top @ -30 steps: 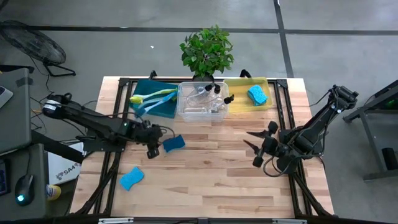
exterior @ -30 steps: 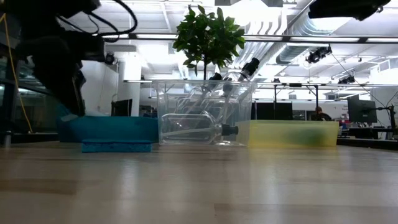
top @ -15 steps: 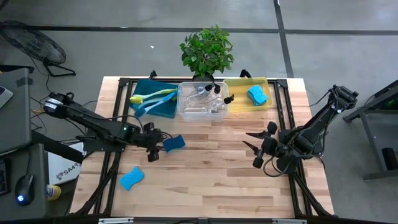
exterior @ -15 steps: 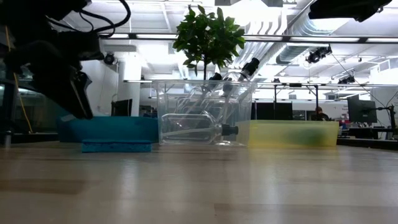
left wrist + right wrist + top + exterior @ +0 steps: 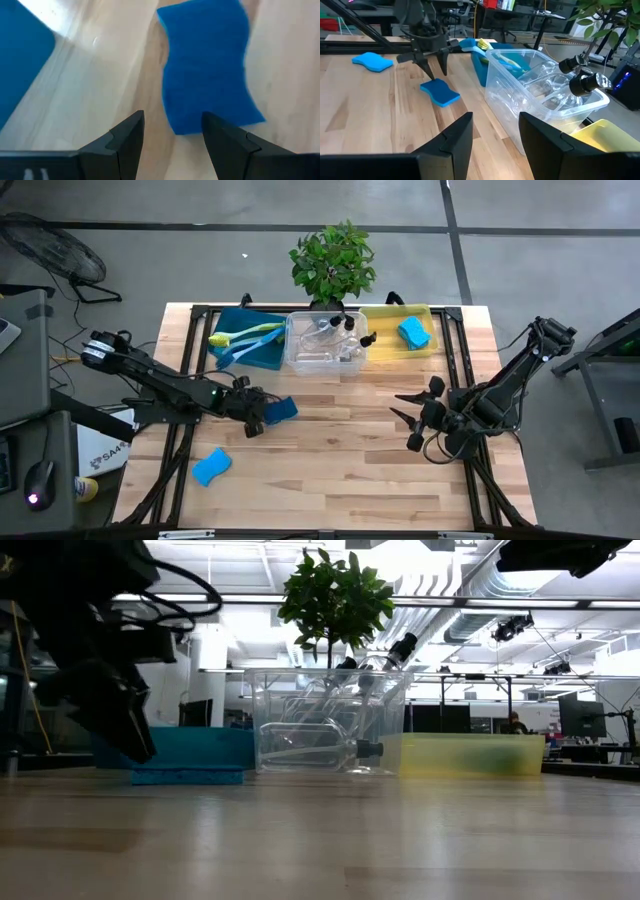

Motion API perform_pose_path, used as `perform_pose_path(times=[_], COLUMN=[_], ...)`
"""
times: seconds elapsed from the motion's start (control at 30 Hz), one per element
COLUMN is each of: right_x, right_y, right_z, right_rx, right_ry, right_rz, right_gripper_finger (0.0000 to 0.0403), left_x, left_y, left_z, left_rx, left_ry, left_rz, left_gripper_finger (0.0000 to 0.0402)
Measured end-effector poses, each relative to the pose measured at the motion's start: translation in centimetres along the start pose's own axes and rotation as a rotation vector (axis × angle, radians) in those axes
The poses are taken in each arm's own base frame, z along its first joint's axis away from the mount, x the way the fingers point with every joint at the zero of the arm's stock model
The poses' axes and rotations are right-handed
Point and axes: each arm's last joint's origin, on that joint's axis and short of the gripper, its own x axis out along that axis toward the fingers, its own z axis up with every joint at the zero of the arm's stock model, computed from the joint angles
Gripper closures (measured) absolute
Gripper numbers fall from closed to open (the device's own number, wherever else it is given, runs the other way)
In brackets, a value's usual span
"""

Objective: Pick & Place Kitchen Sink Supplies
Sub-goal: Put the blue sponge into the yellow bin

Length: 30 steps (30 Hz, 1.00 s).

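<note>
Sponge [image 5: 281, 409] beside open left pincer [image 5: 257, 423], teal bin [image 5: 262, 352] behind

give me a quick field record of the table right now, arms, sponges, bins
left gripper: open, fingers just short of the near sponge, not touching it
right gripper: open, waiting over the table's right side, holding nothing
far sponge: loose on the table, front left
teal bin: holds the dish brushes
clear bin: holds the pump bottles
yellow bin: holds one blue sponge
potted plant: behind the bins
</note>
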Motion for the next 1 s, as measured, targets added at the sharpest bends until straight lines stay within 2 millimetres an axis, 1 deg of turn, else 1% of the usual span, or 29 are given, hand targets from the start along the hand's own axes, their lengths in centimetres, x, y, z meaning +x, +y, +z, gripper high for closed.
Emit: perform_pose_path(times=[0.13, 0.4, 0.57, 0.7, 1.0], right_x=[0.0, 0.0, 0.0, 0.0, 0.0], right_y=[0.0, 0.0, 0.0, 0.0, 0.0], right_z=[0.0, 0.0, -0.1, -0.1, -0.1], right_rx=[0.001, 0.002, -0.003, -0.004, -0.001], right_ry=[0.001, 0.008, 0.01, 0.01, 0.01], right_rz=[0.003, 0.015, 0.014, 0.014, 0.014], right_gripper_finger=[0.0249, 0.0249, 0.0249, 0.0249, 0.0249], left_x=[0.9, 2.8, 3.3, 3.4, 3.4], left_y=[0.5, 1.6, 1.8, 1.7, 1.6], left_z=[0.3, 0.8, 0.8, 0.8, 0.7], left_rx=[-0.052, -0.158, -0.178, -0.195, -0.225], left_ry=[0.037, 0.142, 0.179, 0.185, 0.204], left_rz=[-0.018, -0.108, -0.131, -0.146, -0.181], left_gripper_finger=[0.0209, 0.0209, 0.0217, 0.0249, 0.0359])
